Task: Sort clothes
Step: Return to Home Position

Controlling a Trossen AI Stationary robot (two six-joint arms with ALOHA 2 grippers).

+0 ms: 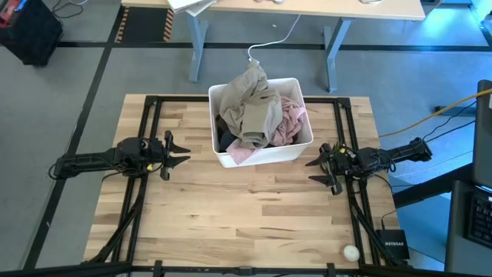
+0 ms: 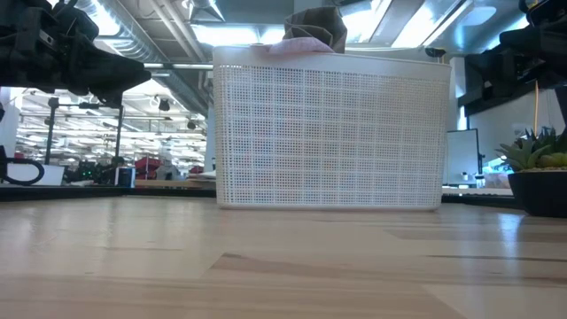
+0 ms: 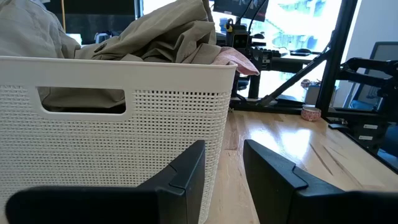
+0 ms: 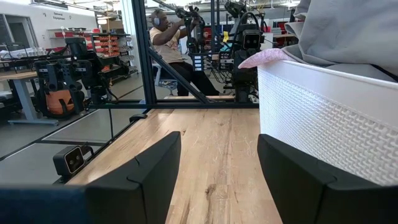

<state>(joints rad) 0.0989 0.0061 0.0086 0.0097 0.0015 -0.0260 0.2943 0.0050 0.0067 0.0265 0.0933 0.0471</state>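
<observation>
A white perforated plastic bin point(image 1: 261, 154) stands at the table's far middle, heaped with clothes. A khaki-beige garment point(image 1: 254, 104) lies on top, a pale pink one point(image 1: 288, 123) beside it toward the right, and a dark one point(image 1: 224, 140) shows at the bin's left inner side. My left gripper point(image 1: 183, 151) is open and empty, left of the bin; its fingers point(image 3: 186, 180) show beside the bin wall point(image 3: 118, 143). My right gripper point(image 1: 314, 171) is open and empty, right of the bin; the bin's wall shows in its wrist view point(image 4: 329, 118).
A small white ball point(image 1: 351, 251) and a black box point(image 1: 394, 246) lie at the table's near right corner. Black frame rails point(image 1: 146, 131) run along the table's left and right sides. A person point(image 4: 168, 40) works in the room beyond the table.
</observation>
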